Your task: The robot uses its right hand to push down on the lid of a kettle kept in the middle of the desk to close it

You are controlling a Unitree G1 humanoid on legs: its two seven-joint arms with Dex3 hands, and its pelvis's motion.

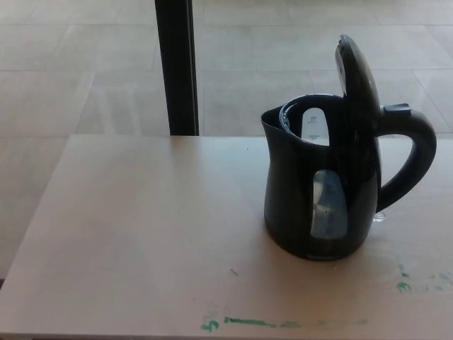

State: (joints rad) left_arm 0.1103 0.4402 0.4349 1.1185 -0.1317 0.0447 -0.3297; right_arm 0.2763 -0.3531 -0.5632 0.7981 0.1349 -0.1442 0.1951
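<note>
Standing upright on the right half of the pale wooden desk point(141, 234) is a black kettle point(297, 205), its spout turned left and its looped handle point(414, 159) reaching right. Its lid point(357, 78) is swung up on the hinge, almost vertical, leaving the mouth uncovered. A clear water window point(329, 205) faces the near side. Green paint smears point(248, 323) mark the desk's near edge. A dark post point(177, 67) rises beyond the far edge over a tiled floor point(71, 64). Neither robot hand shows, so nothing can be told of their fingers.
</note>
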